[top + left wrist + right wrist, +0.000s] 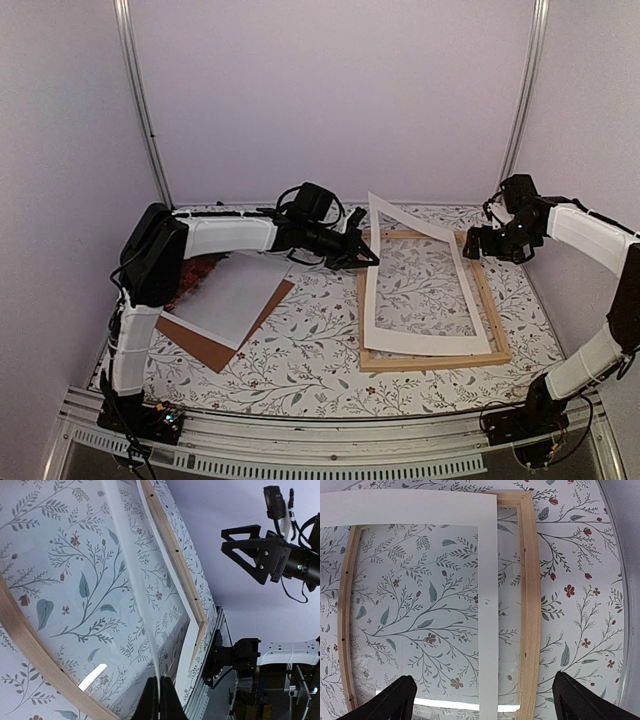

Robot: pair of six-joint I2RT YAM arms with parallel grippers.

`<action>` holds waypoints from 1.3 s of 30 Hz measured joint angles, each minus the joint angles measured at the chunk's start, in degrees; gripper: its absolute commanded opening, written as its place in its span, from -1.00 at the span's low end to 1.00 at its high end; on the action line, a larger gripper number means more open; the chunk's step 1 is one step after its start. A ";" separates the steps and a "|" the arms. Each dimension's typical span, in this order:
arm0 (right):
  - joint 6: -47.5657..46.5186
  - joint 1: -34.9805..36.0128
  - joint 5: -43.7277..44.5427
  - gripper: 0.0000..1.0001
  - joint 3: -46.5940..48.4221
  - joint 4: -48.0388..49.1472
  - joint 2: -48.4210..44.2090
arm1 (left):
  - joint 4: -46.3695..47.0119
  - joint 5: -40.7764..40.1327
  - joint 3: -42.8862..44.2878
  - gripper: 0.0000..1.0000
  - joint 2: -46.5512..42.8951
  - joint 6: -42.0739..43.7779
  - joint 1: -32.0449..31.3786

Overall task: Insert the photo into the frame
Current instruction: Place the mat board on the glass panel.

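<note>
The frame of light wood lies flat at centre right; it also shows in the left wrist view and the right wrist view. The photo lies at the left, mostly white with a dark reddish end, on the brown backing board. My left gripper is shut on the left edge of the white mat border, holding its far end tilted up over the frame; the shut fingers pinch the thin mat. My right gripper is open and empty above the frame's far right corner, over the mat.
The floral tablecloth covers the table. White walls and metal posts stand close behind. A bright glare strip shows inside the frame. The right arm shows in the left wrist view.
</note>
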 measured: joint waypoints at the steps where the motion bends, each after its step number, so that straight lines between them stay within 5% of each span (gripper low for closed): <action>1: 0.07 -0.09 0.09 0.98 0.00 0.04 0.07 | 0.37 0.00 0.17 -1.00 0.39 -0.76 0.00; 24: 3.72 -4.11 -0.59 0.98 -3.06 8.59 8.59 | 0.33 1.49 8.79 -0.97 9.60 -7.32 -0.11; 39: 4.33 -5.18 -1.75 0.98 -4.96 11.82 13.66 | 0.07 0.24 8.79 -0.74 10.99 -8.28 -0.13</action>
